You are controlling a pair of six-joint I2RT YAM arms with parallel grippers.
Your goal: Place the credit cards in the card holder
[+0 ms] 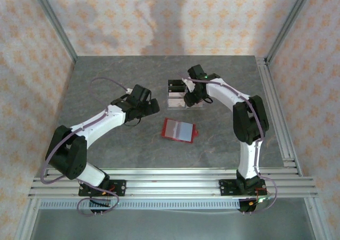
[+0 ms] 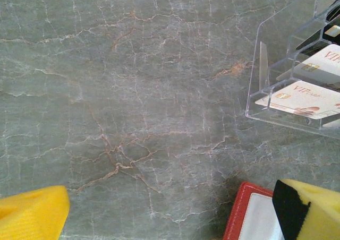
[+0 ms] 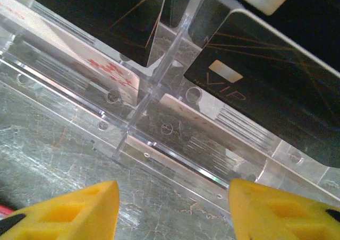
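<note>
The card holder (image 1: 179,129) lies open in the middle of the table, red with a pale inner face; its corner (image 2: 249,214) shows beside my left gripper's right finger. Pale credit cards (image 2: 304,99) marked VIP stand in a clear plastic stand (image 1: 178,103), together with black VIP cards (image 3: 249,86). A pale card with red print (image 3: 103,65) leans in the front slot. My right gripper (image 3: 172,213) hangs just in front of the stand, open, nothing between its yellow fingers. My left gripper (image 2: 170,219) is open over bare table left of the stand.
The clear stand's wall (image 2: 260,70) rises at the right of the left wrist view. Grey marbled tabletop (image 1: 117,75) stretches left and behind. Metal frame rails (image 1: 276,107) run along the right edge and the near edge.
</note>
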